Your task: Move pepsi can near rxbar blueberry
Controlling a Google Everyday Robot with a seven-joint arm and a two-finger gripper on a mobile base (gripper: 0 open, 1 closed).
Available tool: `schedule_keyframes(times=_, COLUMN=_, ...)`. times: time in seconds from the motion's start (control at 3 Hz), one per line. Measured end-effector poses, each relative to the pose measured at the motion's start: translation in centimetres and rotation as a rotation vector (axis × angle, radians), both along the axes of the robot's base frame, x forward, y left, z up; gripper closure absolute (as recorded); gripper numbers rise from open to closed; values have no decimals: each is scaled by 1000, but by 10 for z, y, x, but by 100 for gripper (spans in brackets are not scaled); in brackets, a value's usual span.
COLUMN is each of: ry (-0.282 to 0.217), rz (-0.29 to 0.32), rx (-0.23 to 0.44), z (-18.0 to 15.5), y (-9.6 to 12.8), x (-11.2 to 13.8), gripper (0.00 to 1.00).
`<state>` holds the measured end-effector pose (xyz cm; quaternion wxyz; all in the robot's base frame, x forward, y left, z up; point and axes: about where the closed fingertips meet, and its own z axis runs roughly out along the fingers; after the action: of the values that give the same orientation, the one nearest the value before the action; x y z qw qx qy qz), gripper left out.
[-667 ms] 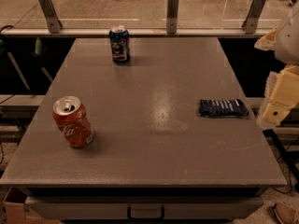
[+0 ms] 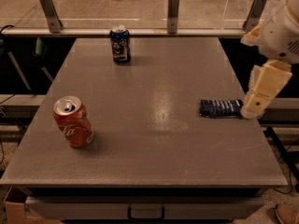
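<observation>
The pepsi can (image 2: 120, 44) stands upright at the far edge of the grey table (image 2: 154, 139), left of centre. The rxbar blueberry (image 2: 220, 108), a flat dark navy wrapper, lies near the table's right edge. My gripper (image 2: 256, 105), cream-coloured, hangs at the right side of the table with its tip just beside the right end of the bar. It is far from the pepsi can and holds nothing that I can see.
A red cola can (image 2: 73, 122) stands tilted at the front left of the table. A glass barrier on metal posts (image 2: 173, 10) runs along the far edge. The white arm body (image 2: 282, 29) is at the upper right.
The arm has shifted slightly to the left, toward the bar's end. Both cans and the bar have not moved.
</observation>
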<state>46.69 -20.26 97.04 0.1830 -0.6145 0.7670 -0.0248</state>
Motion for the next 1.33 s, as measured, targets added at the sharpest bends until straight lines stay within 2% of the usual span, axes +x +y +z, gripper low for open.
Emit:
schedule_keyframes(times=0.33, ry=-50, rz=42, rx=120, z=-8, y=31, x=64, gripper=0)
schedule_keyframes(times=0.67, ry=-113, rz=85, rx=268, z=-11, y=77, x=132, gripper=0)
schedule_keyframes(times=1.0, ry=-153, rz=105, rx=373, z=-11, y=124, x=175, gripper=0)
schedule_keyframes(times=1.33, ry=-153, rz=105, rx=373, z=-11, y=124, x=175, gripper=0)
